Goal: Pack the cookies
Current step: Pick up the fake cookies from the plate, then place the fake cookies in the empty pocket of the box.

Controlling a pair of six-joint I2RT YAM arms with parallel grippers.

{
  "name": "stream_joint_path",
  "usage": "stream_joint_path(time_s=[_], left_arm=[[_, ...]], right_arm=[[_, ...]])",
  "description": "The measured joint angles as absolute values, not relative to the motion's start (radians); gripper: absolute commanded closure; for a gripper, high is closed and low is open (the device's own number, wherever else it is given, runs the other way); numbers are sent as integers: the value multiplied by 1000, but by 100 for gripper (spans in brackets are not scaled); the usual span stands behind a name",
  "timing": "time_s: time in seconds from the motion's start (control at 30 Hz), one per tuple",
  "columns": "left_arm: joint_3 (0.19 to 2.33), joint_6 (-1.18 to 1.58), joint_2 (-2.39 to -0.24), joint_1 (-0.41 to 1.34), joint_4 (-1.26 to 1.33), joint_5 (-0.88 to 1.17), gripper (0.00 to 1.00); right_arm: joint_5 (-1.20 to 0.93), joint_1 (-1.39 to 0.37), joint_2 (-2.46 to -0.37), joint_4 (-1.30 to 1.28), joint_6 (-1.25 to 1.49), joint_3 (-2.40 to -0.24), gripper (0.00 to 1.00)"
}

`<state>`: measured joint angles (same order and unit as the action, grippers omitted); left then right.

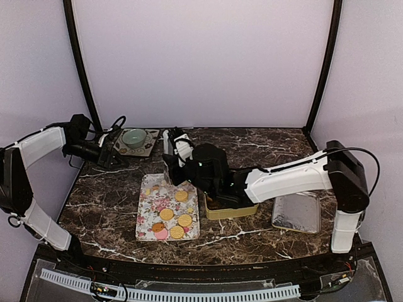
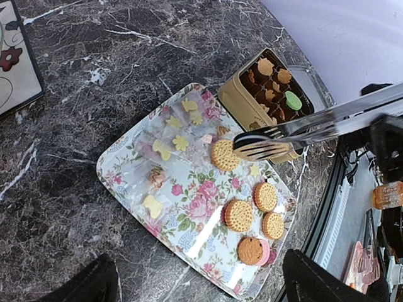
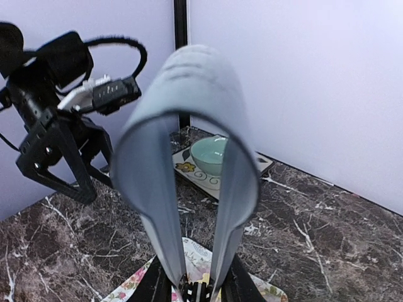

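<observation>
Robotics test cell, not a home. Plain pale panels (image 1: 201, 63) on black frame posts (image 1: 80, 63) enclose a marble-pattern table (image 1: 264, 148). A slotted cable duct (image 1: 189, 294) runs along its near edge.

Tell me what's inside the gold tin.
Brown paper cups in the tin, several holding cookies, including a green cookie. The tongs cover one corner; in the top view the right arm hides most of it.
</observation>
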<state>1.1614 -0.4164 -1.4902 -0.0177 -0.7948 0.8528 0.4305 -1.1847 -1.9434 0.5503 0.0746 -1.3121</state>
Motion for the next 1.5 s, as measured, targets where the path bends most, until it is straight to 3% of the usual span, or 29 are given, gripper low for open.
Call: stream_joint_path(time_s=[0.33, 0.57, 1.3, 1.4, 1.5], left_arm=[[1161, -420, -1490, -18, -802, 865, 8], [1161, -427, -1490, -18, -804, 876, 9], [1161, -427, -1490, -18, -817, 887, 10], [1161, -427, -1490, -18, -818, 889, 10], [1161, -427, -1490, -18, -818, 892, 10]], right_arm=[[509, -1128, -1396, 468, 100, -915, 91], [562, -1056, -1207, 267, 118, -727, 92], [483, -953, -1162, 179, 112, -659, 91], [467, -952, -1165, 179, 112, -659, 85], [464, -952, -1165, 180, 111, -659, 71]])
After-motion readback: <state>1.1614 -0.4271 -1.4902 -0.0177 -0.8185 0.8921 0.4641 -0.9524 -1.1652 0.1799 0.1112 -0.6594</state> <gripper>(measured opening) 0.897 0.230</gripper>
